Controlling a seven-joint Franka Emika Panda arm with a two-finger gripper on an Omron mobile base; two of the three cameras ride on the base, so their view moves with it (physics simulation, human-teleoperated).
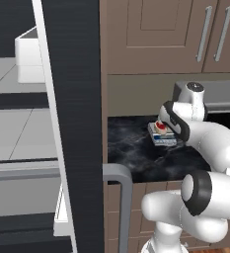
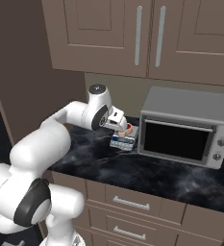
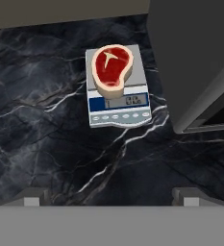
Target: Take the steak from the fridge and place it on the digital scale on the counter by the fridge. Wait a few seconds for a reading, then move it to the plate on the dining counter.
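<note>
The steak (image 3: 112, 67), a red slab with a pale fat rim, lies flat on the silver top of the digital scale (image 3: 132, 113). The scale stands on the black marbled counter (image 3: 46, 125) beside the fridge (image 1: 77, 99). My gripper (image 3: 111, 198) hovers above and back from the scale, open, with nothing between its widely spread fingertips. From the base views the steak (image 1: 162, 129) (image 2: 128, 128) and the scale (image 1: 166, 140) (image 2: 122, 142) sit just past my white wrist. The plate and the dining counter are out of view.
A grey boxy oven (image 2: 185, 127) stands right of the scale, its side close to it (image 3: 195, 62). The open dark fridge door (image 1: 74, 148) with its curved handle (image 1: 122, 183) stands left of the counter, light shelves (image 1: 18, 138) behind it. Brown wall cabinets (image 2: 132, 33) hang above.
</note>
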